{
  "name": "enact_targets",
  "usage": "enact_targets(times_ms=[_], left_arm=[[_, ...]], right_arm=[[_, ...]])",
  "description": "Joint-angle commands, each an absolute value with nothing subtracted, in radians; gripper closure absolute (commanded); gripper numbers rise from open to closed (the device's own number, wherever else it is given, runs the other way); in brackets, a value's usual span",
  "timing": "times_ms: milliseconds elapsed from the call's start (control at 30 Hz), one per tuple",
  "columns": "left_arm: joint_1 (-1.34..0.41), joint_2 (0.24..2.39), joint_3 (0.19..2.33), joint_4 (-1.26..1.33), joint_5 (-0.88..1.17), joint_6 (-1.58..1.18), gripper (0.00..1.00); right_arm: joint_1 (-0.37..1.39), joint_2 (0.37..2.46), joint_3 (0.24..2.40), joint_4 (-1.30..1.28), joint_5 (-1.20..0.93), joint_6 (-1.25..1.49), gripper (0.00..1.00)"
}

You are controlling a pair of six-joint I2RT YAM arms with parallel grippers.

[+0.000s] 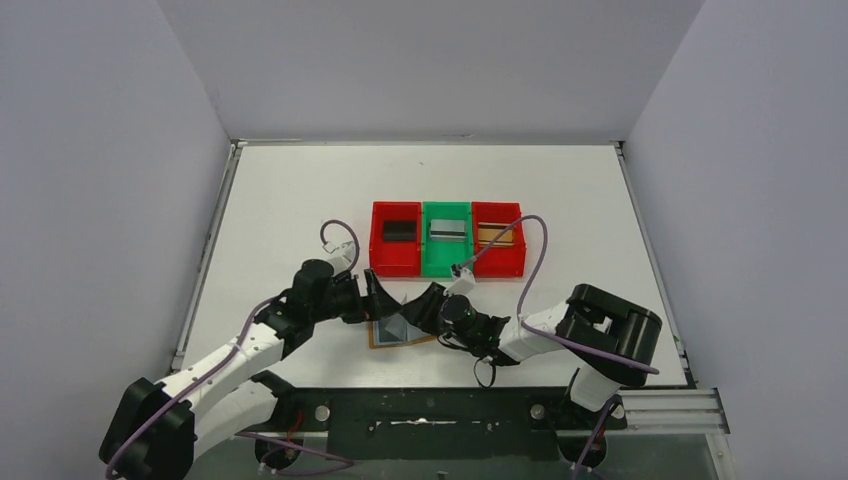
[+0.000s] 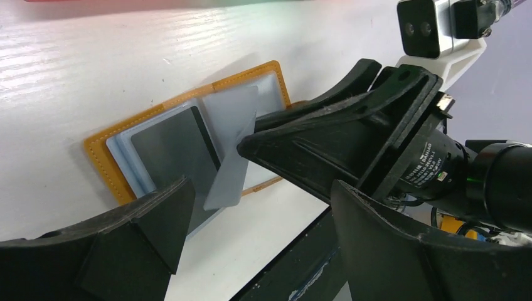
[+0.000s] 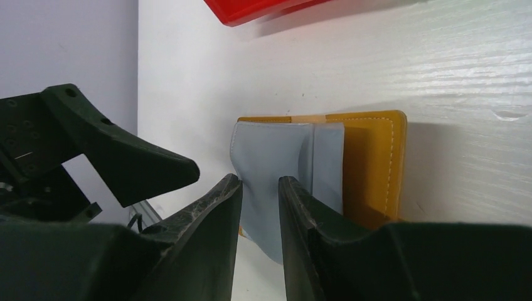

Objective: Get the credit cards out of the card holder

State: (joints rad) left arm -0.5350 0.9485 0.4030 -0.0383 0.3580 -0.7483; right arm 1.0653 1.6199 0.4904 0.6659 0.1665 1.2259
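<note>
Right gripper (image 3: 258, 185) pinched a pale blue-grey inner pocket flap, tilted up from the card holder (image 2: 100, 163). Left gripper (image 2: 262, 186) gaped open alongside.

The card holder (image 3: 370, 163): mustard-tan cover, pale stitched border, pale blue-grey inner pockets (image 2: 232, 113). Left bin (image 1: 378, 245) red, black card (image 1: 399, 230); middle bin (image 1: 446, 268) green, silver-grey card (image 1: 447, 230); right bin (image 1: 500, 270) red, gold-brown card (image 1: 490, 235). Table (image 1: 300, 190) plain white; walls (image 1: 100, 150) pale grey-lilac.
</note>
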Motion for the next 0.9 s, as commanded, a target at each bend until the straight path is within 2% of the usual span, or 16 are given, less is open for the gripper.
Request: enact_targets(times_ms=[0,233,467,667,867], left_arm=[[-0.552,0.987,0.368,0.111,0.357,-0.748,0.2],[-0.579,1.053,0.337,0.184,0.355,-0.761,0.2],[-0.606,1.107,0.327,0.318,0.43,-0.782,0.27],[-0.614,1.216,0.372,0.364,0.565,-0.741,0.32],[-0.625,1.301,0.412,0.418,0.638,-0.746,0.32]], right_arm=[[1.054,1.647,0.44,0.915,0.162,1.279,0.7],[1.051,1.649,0.441,0.896,0.158,1.275,0.71],[1.044,1.603,0.397,0.858,0.191,1.291,0.69],[1.042,1.555,0.386,0.815,0.193,1.279,0.64],[1.043,1.449,0.385,0.628,0.26,1.264,0.59]])
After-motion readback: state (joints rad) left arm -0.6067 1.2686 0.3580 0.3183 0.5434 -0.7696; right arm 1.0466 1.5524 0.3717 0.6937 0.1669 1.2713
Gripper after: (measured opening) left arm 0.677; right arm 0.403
